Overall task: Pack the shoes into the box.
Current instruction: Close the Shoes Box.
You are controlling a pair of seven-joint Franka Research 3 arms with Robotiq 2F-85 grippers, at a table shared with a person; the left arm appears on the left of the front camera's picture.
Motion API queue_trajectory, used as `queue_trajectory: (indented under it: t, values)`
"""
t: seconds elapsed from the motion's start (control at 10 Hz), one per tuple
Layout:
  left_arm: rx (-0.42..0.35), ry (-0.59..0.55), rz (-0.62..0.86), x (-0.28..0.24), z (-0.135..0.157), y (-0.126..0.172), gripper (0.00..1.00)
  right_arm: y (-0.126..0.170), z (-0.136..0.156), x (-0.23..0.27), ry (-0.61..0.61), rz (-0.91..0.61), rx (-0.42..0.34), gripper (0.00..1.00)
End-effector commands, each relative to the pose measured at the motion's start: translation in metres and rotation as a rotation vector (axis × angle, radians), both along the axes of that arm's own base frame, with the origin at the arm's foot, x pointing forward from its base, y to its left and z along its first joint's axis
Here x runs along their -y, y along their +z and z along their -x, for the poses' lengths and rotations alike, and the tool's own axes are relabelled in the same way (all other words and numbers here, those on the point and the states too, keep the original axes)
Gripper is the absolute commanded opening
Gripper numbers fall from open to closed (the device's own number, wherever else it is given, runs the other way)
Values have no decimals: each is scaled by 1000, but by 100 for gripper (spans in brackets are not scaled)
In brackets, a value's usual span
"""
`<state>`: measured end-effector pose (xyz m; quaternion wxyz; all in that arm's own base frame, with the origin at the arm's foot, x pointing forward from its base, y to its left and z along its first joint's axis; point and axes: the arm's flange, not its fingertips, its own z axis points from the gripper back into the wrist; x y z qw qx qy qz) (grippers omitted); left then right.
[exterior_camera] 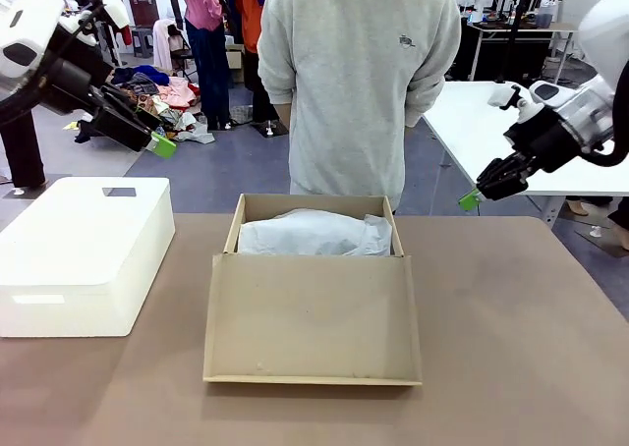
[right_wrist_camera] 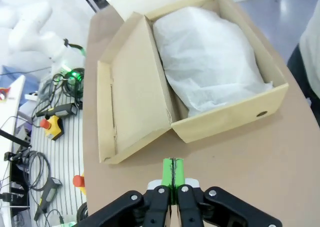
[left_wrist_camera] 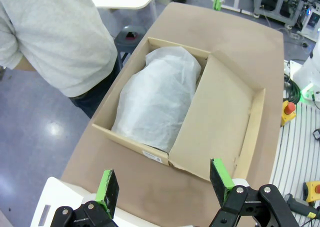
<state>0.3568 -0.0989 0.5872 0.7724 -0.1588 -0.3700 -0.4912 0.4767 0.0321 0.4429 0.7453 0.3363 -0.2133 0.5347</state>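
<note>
The brown cardboard box [exterior_camera: 313, 343] stands in the middle of the table, its flap lid folded down flat toward me. Crumpled white tissue paper [exterior_camera: 314, 234] fills its inside. The shoes are hidden; I cannot tell whether they lie under the paper. My left gripper [exterior_camera: 162, 143] hovers high at the left, away from the box. In its wrist view the left gripper [left_wrist_camera: 164, 183] is open and holds nothing, with the box [left_wrist_camera: 220, 122] ahead of it. My right gripper [exterior_camera: 470, 200] hangs in the air right of the box. Seen from its own wrist, the right gripper [right_wrist_camera: 173, 179] is shut and holds nothing, over the table beside the box [right_wrist_camera: 135, 92].
A larger white box [exterior_camera: 84, 254] sits on the left of the table [exterior_camera: 511, 318]. A person in a grey sweatshirt [exterior_camera: 359, 83] stands at the far edge behind the cardboard box, arms behind the back. A white table [exterior_camera: 472, 122] stands at the back right.
</note>
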Motion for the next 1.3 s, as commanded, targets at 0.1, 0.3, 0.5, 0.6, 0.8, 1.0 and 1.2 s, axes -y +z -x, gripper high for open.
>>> queue_trajectory:
  t: [0.1,0.3,0.5,0.6,0.8,1.0,1.2]
  values:
    - [6,-16,7,-2,-2,0,96,-26,-6,-4,96,-61,34,0]
    - [6,-16,7,-2,-2,0,96,-41,-10,-8,173,-78,6,0]
    - [6,-16,7,-2,-2,0,96,-54,-13,-12,211,-40,-12,0]
    - [6,-16,7,-2,-2,0,96,-58,-12,-16,234,-22,-6,0]
    - [6,-16,7,-2,-2,0,96,-69,-11,-23,269,30,-11,0]
    - [6,-16,7,-2,-2,0,96,-71,-10,-27,272,61,-36,0]
    - [6,-16,7,-2,-2,0,96,-72,-4,-27,253,19,-40,0]
